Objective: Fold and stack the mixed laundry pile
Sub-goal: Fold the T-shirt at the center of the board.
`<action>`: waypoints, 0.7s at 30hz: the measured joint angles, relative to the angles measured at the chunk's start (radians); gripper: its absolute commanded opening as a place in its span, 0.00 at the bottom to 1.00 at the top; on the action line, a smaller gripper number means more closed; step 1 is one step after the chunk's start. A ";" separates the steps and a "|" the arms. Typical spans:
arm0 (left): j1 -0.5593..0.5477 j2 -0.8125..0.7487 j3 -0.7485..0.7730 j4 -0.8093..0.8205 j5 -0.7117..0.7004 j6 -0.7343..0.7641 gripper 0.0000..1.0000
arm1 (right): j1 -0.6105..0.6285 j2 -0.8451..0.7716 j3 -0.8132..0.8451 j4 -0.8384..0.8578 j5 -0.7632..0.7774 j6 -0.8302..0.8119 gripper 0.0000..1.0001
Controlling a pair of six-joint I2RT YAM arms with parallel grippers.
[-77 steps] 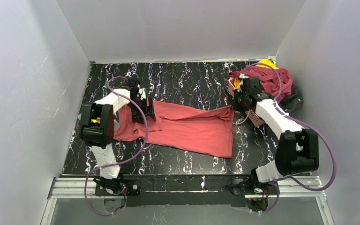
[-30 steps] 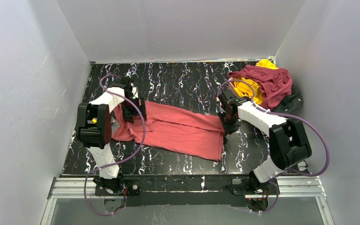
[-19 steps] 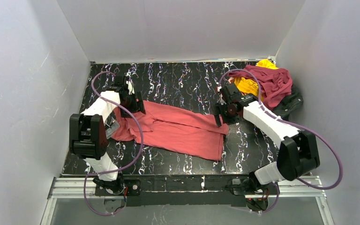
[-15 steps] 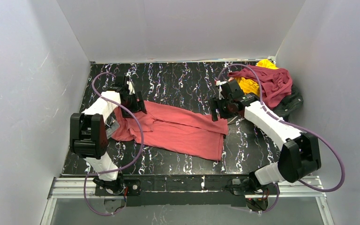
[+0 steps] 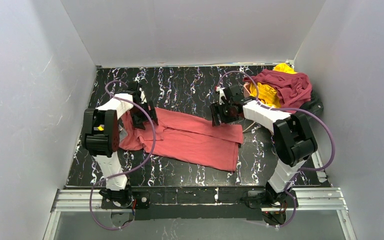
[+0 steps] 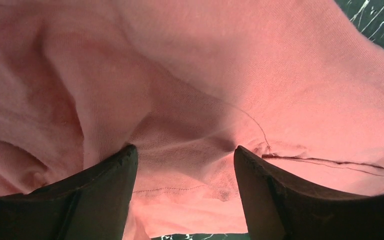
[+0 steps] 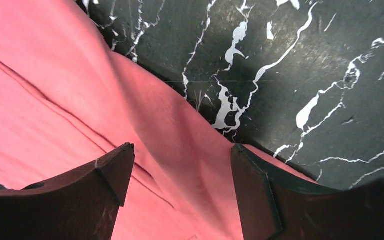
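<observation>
Across the middle of the black marbled counter (image 5: pixel 190 82) lies the salmon-red cloth shirt (image 5: pixel 195 140), spread out but wrinkly. The dark maroon cloth (image 5: pixel 287 85), bright yellow cloth (image 5: pixel 266 94) and charcoal-black cloth (image 5: pixel 314 107) sit heaped in the far right corner. I think the step now is to grab the shirt's far edge at both ends. To do it well, I should pinch just the edge and lift both ends together, so it folds straight. My left pincer (image 6: pixel 182 155) is partly open, low over the shirt's left end, holding nothing. My right pincer (image 7: pixel 180 150) is wide open, over the far right edge, empty.
</observation>
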 measured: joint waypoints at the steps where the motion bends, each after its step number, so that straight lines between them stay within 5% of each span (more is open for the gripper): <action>1: -0.003 0.014 0.016 -0.011 -0.001 0.001 0.68 | 0.000 0.010 -0.008 0.013 0.002 0.002 0.77; 7: -0.061 0.115 0.157 -0.059 0.011 0.030 0.67 | 0.000 0.001 -0.110 0.043 0.035 0.035 0.76; 16: -0.182 0.309 0.442 -0.042 0.150 0.126 0.67 | 0.000 -0.256 -0.368 -0.005 0.099 0.164 0.83; 21: -0.203 0.294 0.436 -0.035 0.138 0.151 0.70 | 0.000 -0.372 -0.404 -0.099 0.106 0.181 0.86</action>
